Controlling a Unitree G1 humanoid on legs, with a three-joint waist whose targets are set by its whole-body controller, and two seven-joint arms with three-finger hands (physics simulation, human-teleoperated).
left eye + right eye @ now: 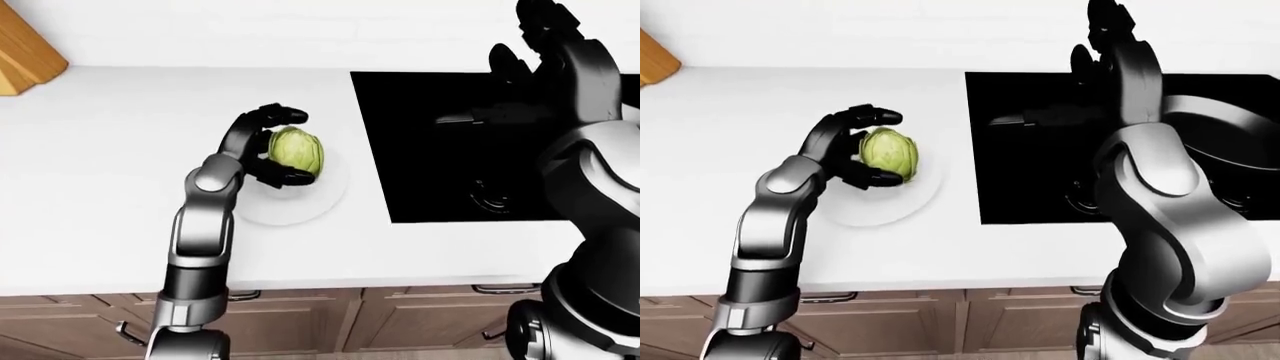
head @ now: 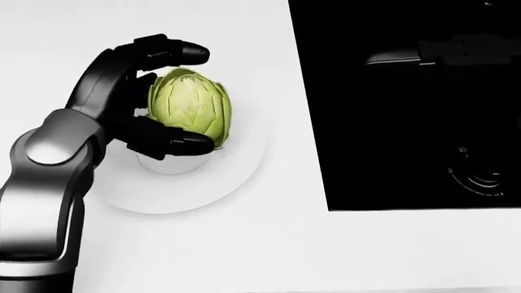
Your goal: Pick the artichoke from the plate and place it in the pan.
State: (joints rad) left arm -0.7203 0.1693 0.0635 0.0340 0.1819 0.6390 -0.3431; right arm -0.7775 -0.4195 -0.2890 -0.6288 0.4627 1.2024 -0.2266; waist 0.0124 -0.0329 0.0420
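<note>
While fingers clamp the artichoke [image 2: 190, 108] over the plate [image 2: 195, 183], the left hand [image 2: 138, 101] (at nine o'clock of the stove [image 2: 407, 122]) grips firmly.

artichoke [image 2: 191, 107] over plate [image 2: 195, 189], stove [image 2: 407, 104] rightward

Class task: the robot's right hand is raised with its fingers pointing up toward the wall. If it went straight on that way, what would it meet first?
Probably the white wall: nothing shows beyond the right hand, though depth is unclear.

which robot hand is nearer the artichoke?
Left. The left robot hand has its fingers wrapped around the artichoke over the plate; the right robot hand is raised far right, above the stove.
</note>
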